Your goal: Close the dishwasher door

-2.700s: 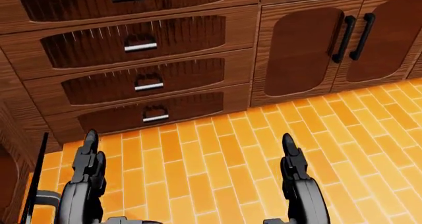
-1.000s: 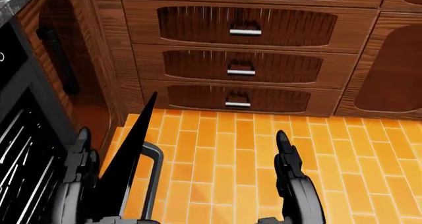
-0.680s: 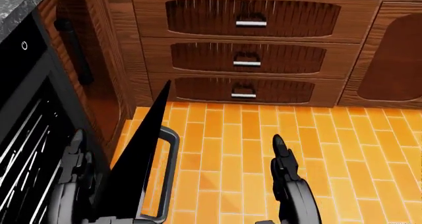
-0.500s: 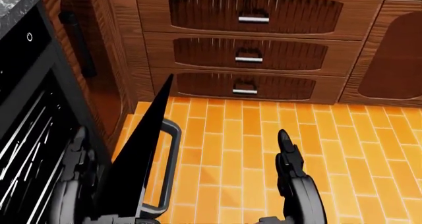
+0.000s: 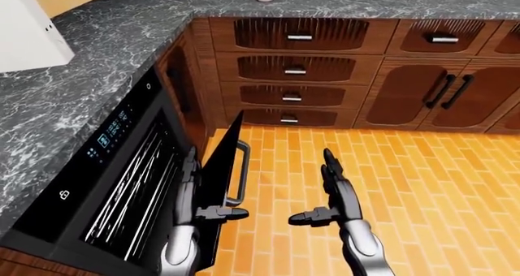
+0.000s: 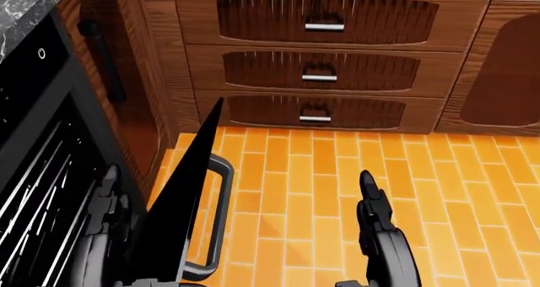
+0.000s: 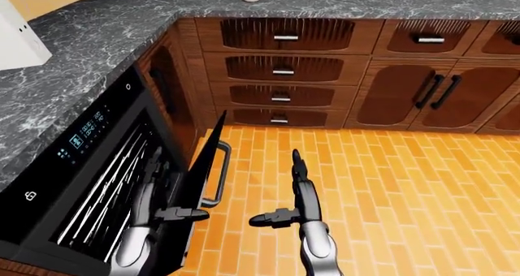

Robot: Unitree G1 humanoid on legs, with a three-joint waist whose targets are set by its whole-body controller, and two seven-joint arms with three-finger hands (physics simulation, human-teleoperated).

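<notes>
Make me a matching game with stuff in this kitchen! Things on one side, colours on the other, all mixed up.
Things:
1. dishwasher door
2. floor
3. countertop
4. drawers

Colours:
A. orange tiles
B. dark brown wood
C. black
D. grey marbled stone

Pairs: 1-C, 2-A, 3-D, 4-B

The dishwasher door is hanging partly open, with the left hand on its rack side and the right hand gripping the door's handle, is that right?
Not quite. The right hand grips nothing: in the left-eye view it hangs open over the orange floor, apart from the handle. The rest holds: the dishwasher door stands partly open, and the left hand is on its rack side.
</notes>
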